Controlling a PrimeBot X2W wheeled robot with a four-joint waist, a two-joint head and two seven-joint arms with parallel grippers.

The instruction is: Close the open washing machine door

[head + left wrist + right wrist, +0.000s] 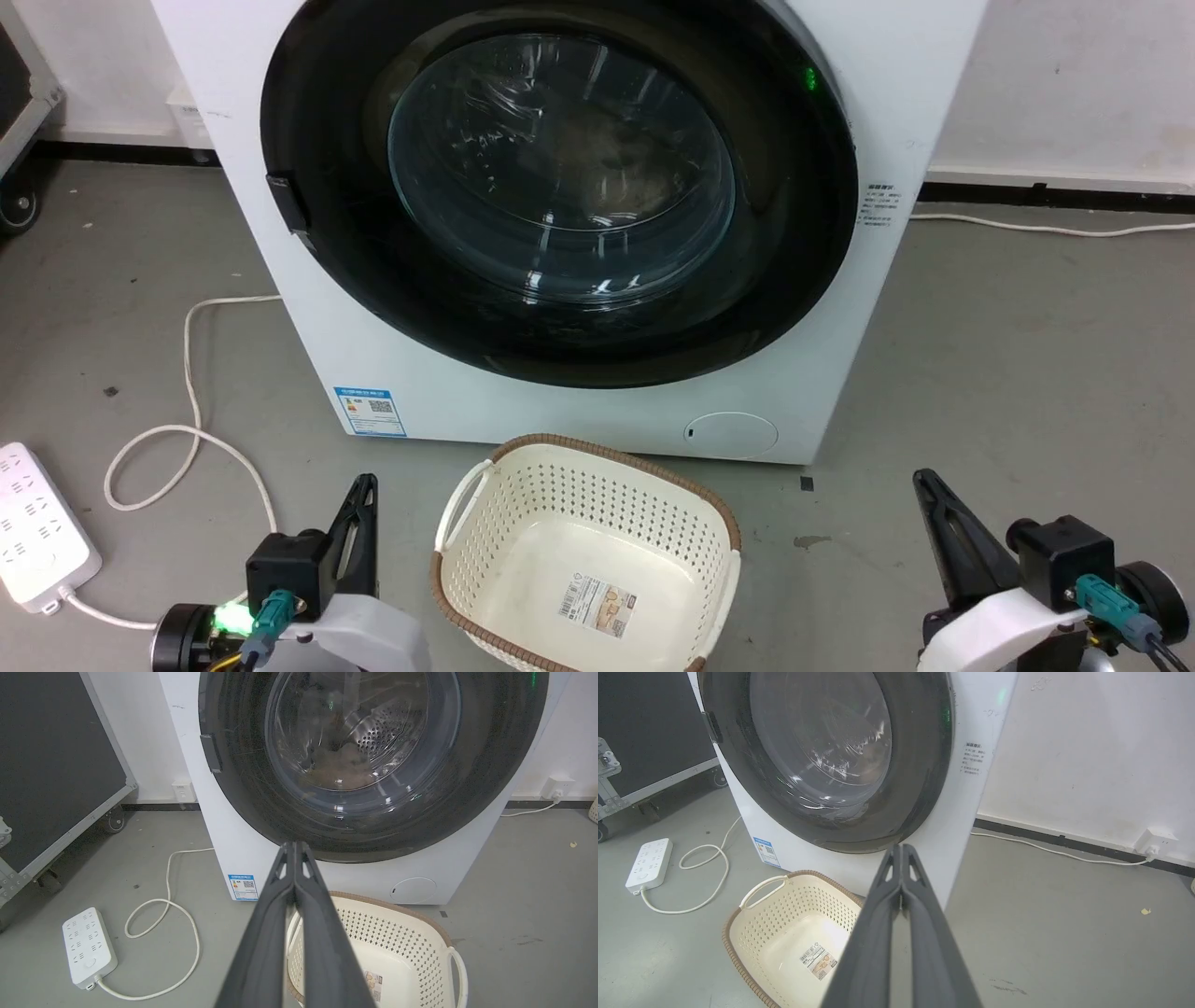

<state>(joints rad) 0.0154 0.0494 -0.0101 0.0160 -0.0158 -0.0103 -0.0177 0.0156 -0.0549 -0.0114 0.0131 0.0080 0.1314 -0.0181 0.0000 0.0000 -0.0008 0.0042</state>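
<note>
The washing machine [840,308] stands on the grey floor [1008,373] with its back to the white wall. The washing machine door [560,168] lies flat against the machine's front. Its black rim fills the round port and its glass bulges outward, with the steel drum dim behind it. A small dark catch [287,201] sits on the rim's left side.

The cream laundry basket [597,485] sits on the floor just in front of the machine, below the door's lowest edge and between the two arms. Its far rim is near the machine's base, by the blue sticker [371,412] and the round flap [730,435].

The left gripper [366,485] hangs low beside the basket's left side, and its fingers are pressed together with nothing between them. The right gripper [924,478] is off the basket's right side with bare floor around it. It too is pinched closed and empty.

To the left a white power strip [37,523] lies on the floor, and its cord [191,373] loops across towards the machine's left corner. In the left wrist view a black wheeled case [51,765] stands further left against the wall.

On the right a thin cable [1027,227] runs along the skirting to a wall socket [1155,841]. The floor there is otherwise open from the machine's right corner outward, apart from a few specks.
</note>
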